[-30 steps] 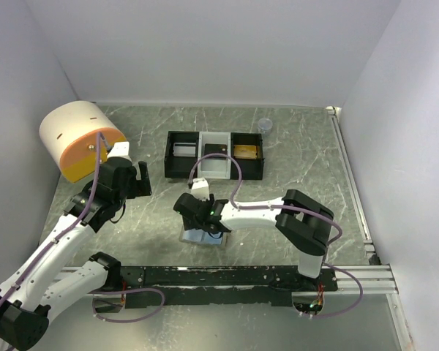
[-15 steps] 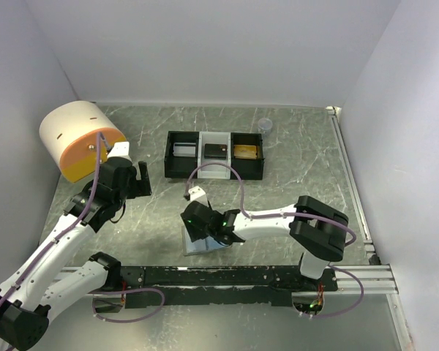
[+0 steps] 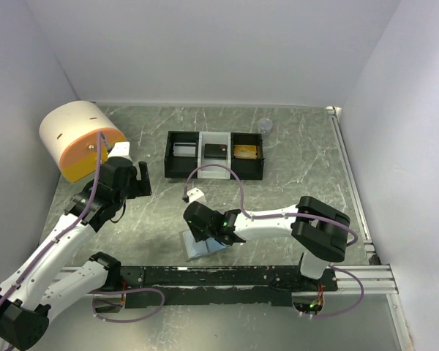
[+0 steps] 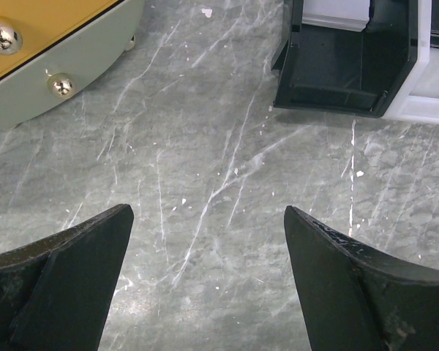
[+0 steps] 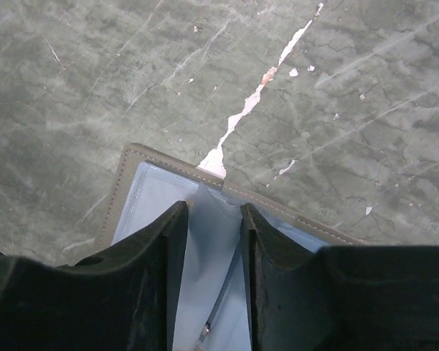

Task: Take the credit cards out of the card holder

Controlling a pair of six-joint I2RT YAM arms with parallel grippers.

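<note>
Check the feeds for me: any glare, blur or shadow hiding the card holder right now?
Top external: even light, sharp, but the right gripper covers part of the card holder. Right wrist: holder's lining crisp, near fingers dark and soft. Left wrist: sharp, slight sheen on the table.

One card holder (image 3: 205,246). One tray (image 3: 167,165) beyond it, with three compartments and three cards (one in each): pale card (image 3: 183,149), dark card (image 3: 216,151), gold card (image 3: 245,151). One round drum (image 3: 73,131) far left; one small cup (image 3: 265,125) at the far edge. Two grippers: left gripper (image 4: 208,219), right gripper (image 5: 214,208).
</note>
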